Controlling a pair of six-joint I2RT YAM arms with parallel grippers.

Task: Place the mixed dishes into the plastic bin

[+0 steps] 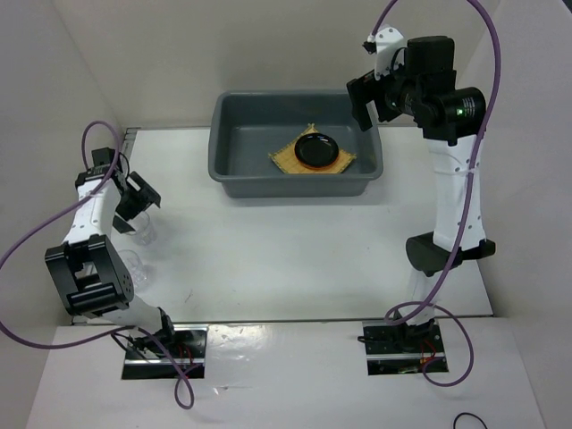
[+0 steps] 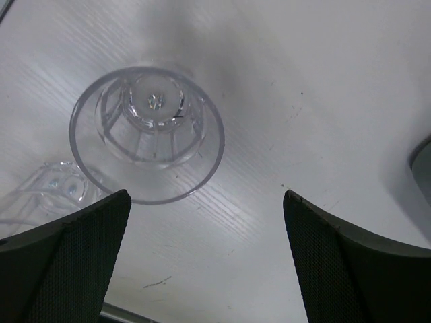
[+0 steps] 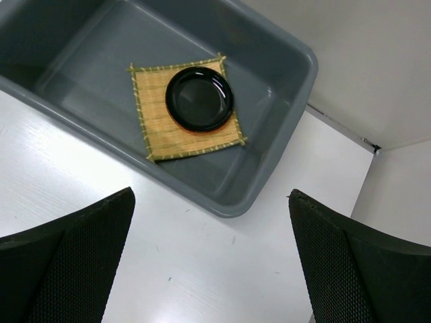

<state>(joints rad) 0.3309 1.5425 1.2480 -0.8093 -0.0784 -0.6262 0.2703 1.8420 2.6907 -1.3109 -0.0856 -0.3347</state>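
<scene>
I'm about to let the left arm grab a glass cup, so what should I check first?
1. Left gripper open: ok.
2. Upright glass cup centred between its jaws: not ok, off to one side.
3. Second glass cup apart from the first: ok.
4. Bare floor left in the plastic bin beside the bamboo mat: ok.
5. Right gripper open and empty: ok.

The white table (image 1: 295,259) carries the dark grey plastic bin (image 1: 295,186) at its far middle. Two clear glass cups (image 2: 148,131) sit close together near its left edge, well apart from the bin.
</scene>
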